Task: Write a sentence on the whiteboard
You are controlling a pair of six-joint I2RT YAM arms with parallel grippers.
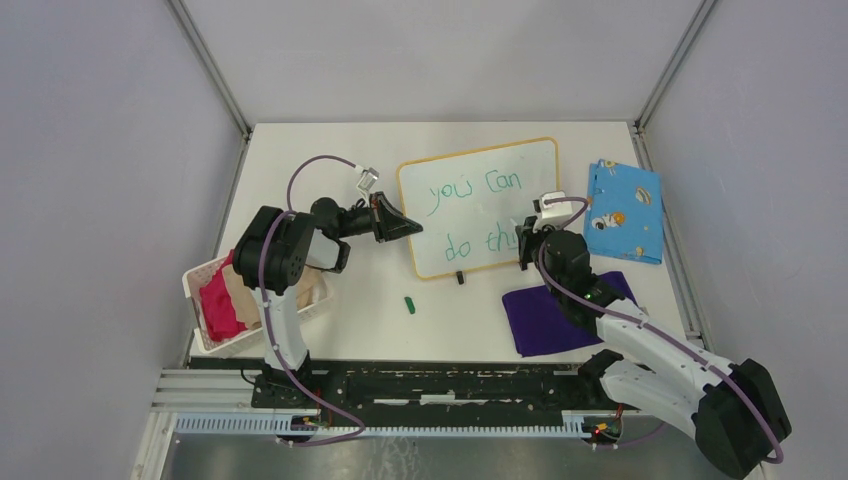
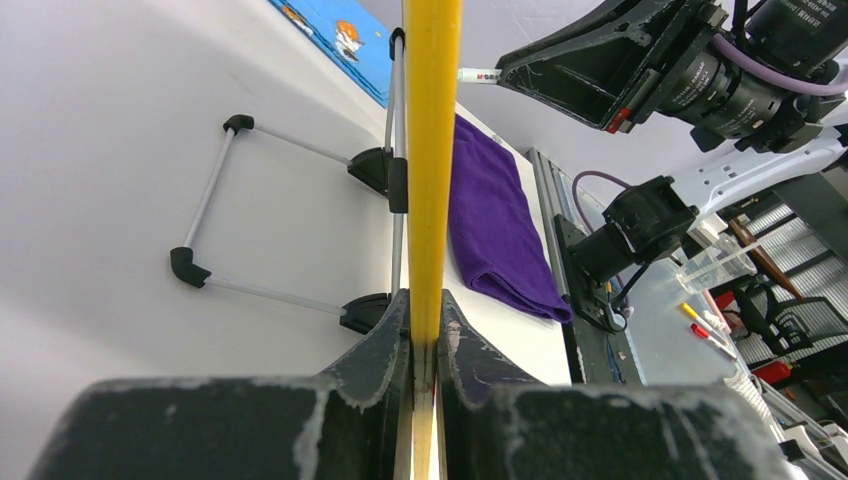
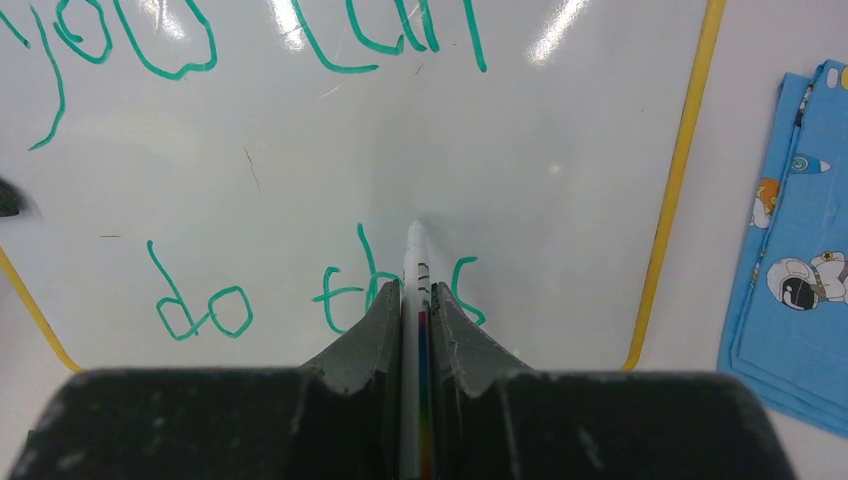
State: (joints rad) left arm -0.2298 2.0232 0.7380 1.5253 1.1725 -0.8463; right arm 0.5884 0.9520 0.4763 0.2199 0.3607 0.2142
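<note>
White worktop (image 1: 330, 330), grey walls on three sides; items listed from the near edge outward

1. Metal rail (image 1: 430, 385) along the near edge, both arm bases bolted to it.
2. White basket (image 1: 196, 282), near left, holding a pink cloth (image 1: 218, 308).
3. Purple cloth (image 1: 545, 320), near right, folded flat, partly under the right arm.
4. Small green piece (image 1: 408, 304), loose on the worktop between the arms, apart from everything else.
5. Left gripper (image 1: 408, 229): clamped on the left rim of the whiteboard (image 1: 500, 215); its wrist view shows the yellow rim pinched between both fingers.
6. Right gripper (image 3: 415, 300): closed on a white marker (image 3: 414, 262), which points at the board face. The tip sits in the lower line, between "th" and "s"; contact cannot be confirmed.
7. Whiteboard: middle of the worktop, between the two grippers, propped on a wire stand (image 2: 215, 195) with black corner pieces; glossy white face, thin yellow rim.
8. Sentence (image 1: 483, 183): green handwriting on the board, two lines, "you can" above, "do th" and "s" below, with the marker covering the gap.
9. Blue patterned cloth (image 1: 622, 210), just right of the whiteboard, lying flat, not touching it
</note>
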